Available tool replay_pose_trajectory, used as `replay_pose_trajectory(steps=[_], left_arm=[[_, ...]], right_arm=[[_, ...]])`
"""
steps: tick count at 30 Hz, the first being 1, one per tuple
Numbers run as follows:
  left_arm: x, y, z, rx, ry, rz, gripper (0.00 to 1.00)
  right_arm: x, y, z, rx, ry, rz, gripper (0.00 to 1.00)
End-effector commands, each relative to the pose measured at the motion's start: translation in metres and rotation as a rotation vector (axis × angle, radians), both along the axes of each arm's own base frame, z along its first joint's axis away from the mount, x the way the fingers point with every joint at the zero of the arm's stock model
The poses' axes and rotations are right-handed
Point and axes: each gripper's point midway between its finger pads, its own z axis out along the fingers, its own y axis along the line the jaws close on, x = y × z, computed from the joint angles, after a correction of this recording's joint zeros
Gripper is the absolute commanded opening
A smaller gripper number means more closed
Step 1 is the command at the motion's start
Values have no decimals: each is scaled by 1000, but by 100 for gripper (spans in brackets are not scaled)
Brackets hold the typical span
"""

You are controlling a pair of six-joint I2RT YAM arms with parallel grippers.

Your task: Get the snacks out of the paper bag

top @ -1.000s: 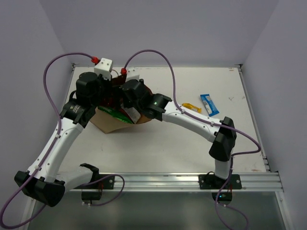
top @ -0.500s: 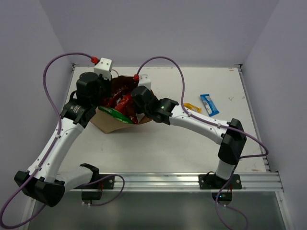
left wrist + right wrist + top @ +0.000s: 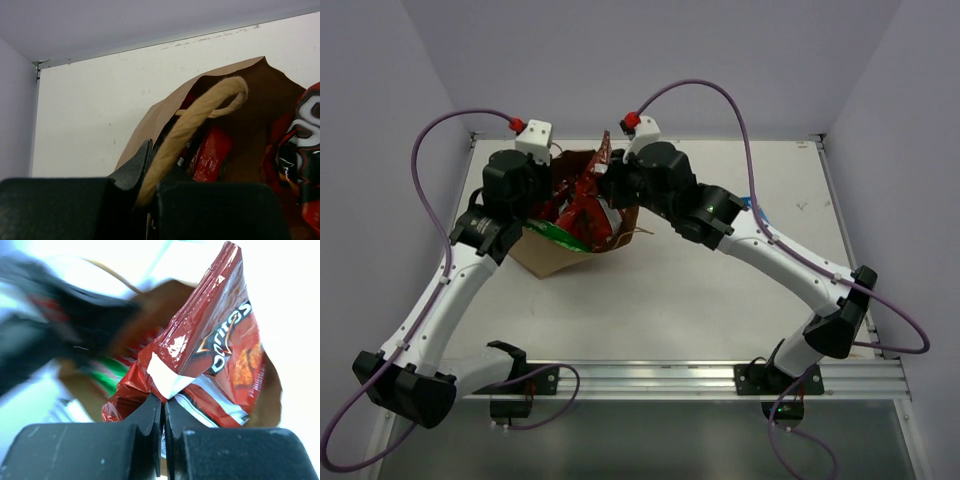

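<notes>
The brown paper bag stands at the back left with its mouth facing up. My left gripper is shut on the bag's twisted paper handle, which runs between the jaws. My right gripper is shut on the lower edge of the orange-red Doritos bag, right at the jaws. That Doritos bag is lifted and sticks up out of the bag's mouth. A green chip bag and a red packet lie inside the mouth.
The white table is walled in at the back and sides. A metal rail runs along the near edge. Purple cables loop above both arms. The right arm stretches across the table's right half.
My right gripper closed on the Doritos bag inside the bag's mouth and has lifted it up and back. The right arm extended. The left gripper kept hold of the handle.
</notes>
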Motion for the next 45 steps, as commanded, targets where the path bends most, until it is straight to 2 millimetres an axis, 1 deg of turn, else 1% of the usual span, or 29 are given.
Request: replay_pose_trajectory(steps=[1, 2, 5, 8, 9, 12, 13, 14, 15, 16, 18, 19, 21, 22, 24, 25, 26, 27, 30, 31, 33, 34, 35, 37, 38, 39, 41, 42, 45], left_arm=[[7, 9, 9, -9, -40, 64, 0], [8, 11, 9, -6, -42, 74, 0], [10, 18, 8, 7, -39, 109, 0], [13, 22, 9, 13, -40, 126, 0], [13, 23, 8, 16, -37, 128, 0], [14, 24, 11, 16, -44, 126, 0], [13, 24, 12, 20, -49, 123, 0], [13, 22, 12, 19, -52, 113, 0], [13, 22, 13, 27, -56, 106, 0], [13, 22, 15, 24, -64, 103, 0], [12, 22, 21, 55, -86, 80, 0], [13, 21, 25, 58, -103, 77, 0], [13, 22, 34, 76, -134, 65, 0], [13, 21, 36, 82, -143, 57, 0], [14, 17, 40, 98, -159, 23, 0], [14, 15, 41, 103, -167, 6, 0], [14, 11, 43, 108, -173, -20, 0], [14, 9, 44, 115, -177, -33, 0], [11, 0, 49, 114, -198, -94, 0], [11, -2, 51, 112, -208, -106, 0], [8, -10, 55, 99, -223, -153, 0], [8, -12, 54, 95, -223, -166, 0], [5, -18, 56, 87, -230, -199, 0], [3, -22, 57, 75, -230, -222, 0], [2, -26, 57, 66, -230, -245, 0], [1, -28, 56, 61, -224, -252, 0], [-1, -30, 53, 51, -215, -263, 0], [-1, -31, 51, 50, -208, -266, 0], [-2, -32, 42, 44, -185, -268, 0]], right_arm=[[-16, 9, 109, 192, -227, 138, 0], [-15, 10, 115, 199, -240, 145, 0], [-19, 1, 149, 230, -317, 148, 0], [-25, -29, 188, 263, -406, 107, 0], [-26, -38, 195, 265, -425, 93, 0], [-14, -76, 198, 235, -458, -18, 0], [-8, -102, 196, 220, -459, -81, 0], [-5, -113, 191, 205, -454, -105, 0], [1, -124, 181, 182, -435, -135, 0], [8, -143, 162, 154, -408, -185, 0], [16, -159, 136, 118, -371, -226, 0], [23, -170, 106, 77, -328, -254, 0], [27, -175, 78, 42, -287, -261, 0], [32, -177, 44, -2, -236, -265, 0], [36, -174, 16, -27, -209, -255, 0], [36, -172, -17, -67, -157, -247, 0], [38, -169, -36, -85, -129, -240, 0], [36, -163, -63, -90, -80, -215, 0], [40, -146, -109, -92, -1, -169, 0], [35, -137, -128, -92, 44, -123, 0], [38, -126, -149, -109, 83, -100, 0], [34, -118, -150, -106, 98, -60, 1], [31, -116, -153, -123, 116, -46, 21], [30, -111, -129, -117, 75, -16, 46], [29, -113, -118, -120, 60, -18, 55], [26, -118, -93, -115, 30, -27, 68], [25, -127, -64, -101, -10, -62, 76], [23, -133, -43, -91, -32, -86, 80], [15, -137, 0, -44, -73, -110, 85]])
